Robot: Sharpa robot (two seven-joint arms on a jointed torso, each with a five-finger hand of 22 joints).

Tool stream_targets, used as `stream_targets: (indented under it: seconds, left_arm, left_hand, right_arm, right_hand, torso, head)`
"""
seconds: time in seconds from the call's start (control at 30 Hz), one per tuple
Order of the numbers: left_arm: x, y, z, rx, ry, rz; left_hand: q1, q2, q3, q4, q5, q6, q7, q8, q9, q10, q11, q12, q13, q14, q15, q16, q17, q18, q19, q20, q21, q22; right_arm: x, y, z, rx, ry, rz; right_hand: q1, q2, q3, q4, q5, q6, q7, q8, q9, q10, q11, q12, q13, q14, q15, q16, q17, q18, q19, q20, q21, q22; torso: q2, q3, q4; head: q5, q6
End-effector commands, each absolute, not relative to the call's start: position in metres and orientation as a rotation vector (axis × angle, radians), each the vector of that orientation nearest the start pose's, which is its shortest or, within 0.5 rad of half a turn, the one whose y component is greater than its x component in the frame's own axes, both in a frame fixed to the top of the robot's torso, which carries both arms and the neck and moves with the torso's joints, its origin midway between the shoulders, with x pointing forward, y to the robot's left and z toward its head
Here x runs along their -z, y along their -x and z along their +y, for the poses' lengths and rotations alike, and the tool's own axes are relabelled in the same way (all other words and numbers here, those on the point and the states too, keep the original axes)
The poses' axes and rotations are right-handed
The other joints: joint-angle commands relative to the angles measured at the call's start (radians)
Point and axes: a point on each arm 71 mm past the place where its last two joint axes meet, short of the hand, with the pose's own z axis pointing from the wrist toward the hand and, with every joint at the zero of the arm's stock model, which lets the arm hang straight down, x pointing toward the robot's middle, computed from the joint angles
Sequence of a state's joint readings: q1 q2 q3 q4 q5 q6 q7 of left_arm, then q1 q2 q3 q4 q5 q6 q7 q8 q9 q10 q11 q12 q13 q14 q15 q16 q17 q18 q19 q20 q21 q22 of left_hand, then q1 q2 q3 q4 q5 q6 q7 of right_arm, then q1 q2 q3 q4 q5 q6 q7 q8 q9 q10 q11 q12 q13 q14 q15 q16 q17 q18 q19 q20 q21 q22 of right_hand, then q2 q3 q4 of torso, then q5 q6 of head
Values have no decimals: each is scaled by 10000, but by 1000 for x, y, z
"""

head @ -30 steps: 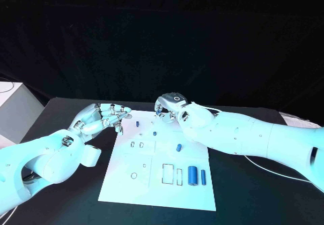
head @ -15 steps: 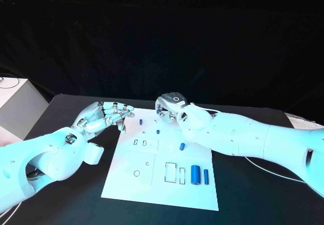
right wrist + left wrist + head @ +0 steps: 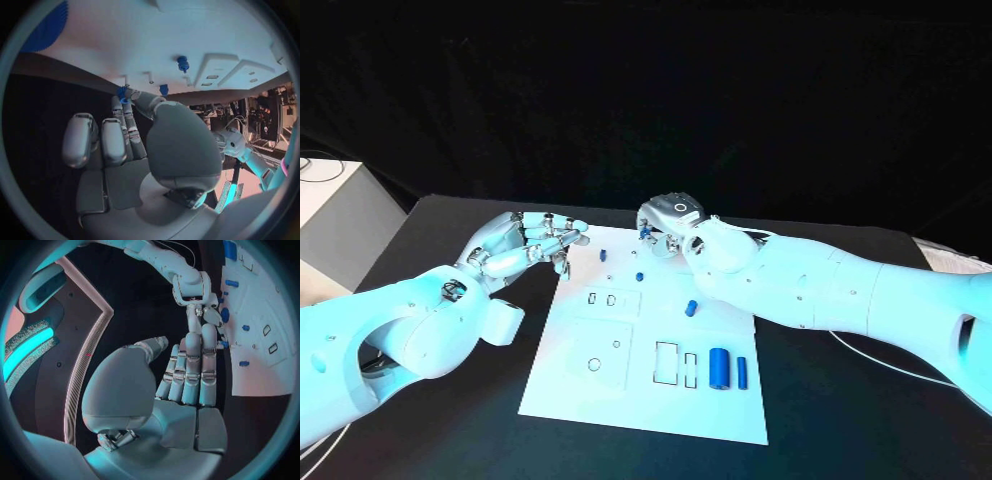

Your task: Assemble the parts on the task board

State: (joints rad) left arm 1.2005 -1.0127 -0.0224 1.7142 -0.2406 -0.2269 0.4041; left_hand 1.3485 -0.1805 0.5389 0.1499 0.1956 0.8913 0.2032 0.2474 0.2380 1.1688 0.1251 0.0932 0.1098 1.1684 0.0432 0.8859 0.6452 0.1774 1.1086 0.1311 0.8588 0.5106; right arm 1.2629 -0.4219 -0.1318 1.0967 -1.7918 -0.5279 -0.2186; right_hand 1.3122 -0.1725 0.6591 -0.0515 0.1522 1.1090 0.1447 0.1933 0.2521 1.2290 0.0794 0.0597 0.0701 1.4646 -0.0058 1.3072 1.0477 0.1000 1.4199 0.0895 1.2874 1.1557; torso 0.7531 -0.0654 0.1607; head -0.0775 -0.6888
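Matte black tabletop [image 3: 444, 420] spans the lower head view, dark on both sides. Black curtain backdrop [image 3: 646, 100] behind it, across the whole top. White box-like cabinet [image 3: 336, 215] at far left, just beside the table edge. Thin pale cable [image 3: 884, 362] lies on the tabletop at right.

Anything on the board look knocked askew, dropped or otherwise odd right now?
Nothing stands out. The task board lies flat on the table; loose blue parts rest on it. The right hand pinches a small blue part above the far edge; the left hand is open.
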Motion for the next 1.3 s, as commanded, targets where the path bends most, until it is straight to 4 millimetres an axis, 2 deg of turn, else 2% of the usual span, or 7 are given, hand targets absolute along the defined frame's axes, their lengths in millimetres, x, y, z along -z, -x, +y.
stream_targets:
  seconds: [0.03, 0.13, 0.47, 0.7, 0.9, 1.07, 1.3]
  left_arm:
    - [149, -448, 222, 16278, 7893, 14944]
    - [149, -448, 222, 16286, 7887, 14937]
    - [149, -448, 221, 16294, 7879, 14939]
    - [149, -448, 221, 16299, 7869, 14943]
    - [149, -448, 220, 16313, 7865, 14969]
    - [149, -449, 219, 16330, 7863, 14999]
    - [149, -449, 219, 16329, 7869, 15029]
  left_hand:
    - [-11, 101, 48, -6, -17, -39, 5, 8, 14, -68, -1, 45, 14, -49, -2, 46, -14, 53, -74, 3, 50, 17]
    - [-1, 106, 59, -17, -17, -36, 4, 13, 18, -68, -2, 50, 17, -52, -3, 49, -17, 54, -87, 4, 66, 28]
    - [-1, 106, 59, -17, -17, -36, 4, 13, 18, -68, -2, 50, 17, -52, -3, 49, -17, 54, -87, 4, 66, 28]
    - [-1, 106, 59, -17, -17, -36, 4, 13, 18, -68, -2, 50, 17, -52, -3, 49, -17, 54, -87, 4, 66, 28]
    - [2, 103, 66, -28, -20, -39, 6, 16, 22, -73, 0, 54, 19, -55, -2, 53, -21, 55, -103, 5, 88, 43]
    - [3, 102, 69, -31, -21, -40, 7, 17, 24, -74, 0, 56, 21, -56, -2, 55, -23, 55, -109, 5, 95, 48]
    - [3, 102, 69, -31, -21, -40, 7, 17, 24, -74, 0, 56, 21, -56, -2, 55, -23, 55, -109, 5, 95, 48]
  right_arm:
    - [184, -548, -100, -4041, 4301, 13513]
    - [185, -548, -99, -4064, 4330, 13537]
    - [188, -548, -97, -4110, 4397, 13610]
    - [189, -548, -95, -4091, 4397, 13641]
    - [189, -549, -94, -4093, 4420, 13638]
    - [191, -550, -92, -4097, 4472, 13732]
    - [192, -551, -93, -4056, 4484, 13781]
  right_hand:
    - [-31, -74, 27, -13, -24, -43, 7, 39, 21, 66, -18, 35, 11, 127, -26, 66, 1, -194, 79, 4, 62, 1]
    - [-31, -74, 27, -13, -24, -43, 7, 39, 21, 66, -18, 35, 11, 127, -26, 66, 1, -194, 79, 4, 62, 1]
    - [-50, -80, 31, -6, -44, -42, 3, 46, 34, 70, -20, 36, 12, 125, -27, 69, -2, -195, 77, 6, 66, 9]
    - [-52, -80, 34, -6, -47, -43, 2, 47, 36, 69, -21, 36, 11, 122, -27, 63, -16, -189, 67, 6, 48, -17]
    - [-52, -80, 34, -6, -47, -43, 2, 47, 36, 69, -21, 36, 11, 122, -27, 63, -16, -189, 67, 6, 48, -17]
    - [-71, -94, 44, -3, -59, -63, 5, 44, 47, 51, -17, 27, 7, 118, -26, 64, -23, -185, 55, 8, 33, -34]
    - [-120, -134, 57, 9, -78, -122, 22, 26, 62, -6, -1, 14, -5, 98, -13, 40, -87, -171, 18, 15, -18, -98]
  torso:
    - [20, -9, 0]
    - [14, -4, 14]
    - [20, -30, 49]
    - [47, -31, 44]
    - [35, -40, 72]
    - [40, -48, 64]
    - [42, -38, 53]
  head:
    - [19, 0]
    - [13, -9]
    - [-1, -8]
    - [5, 4]
    - [-24, -16]
    - [-22, -28]
    - [-20, -7]
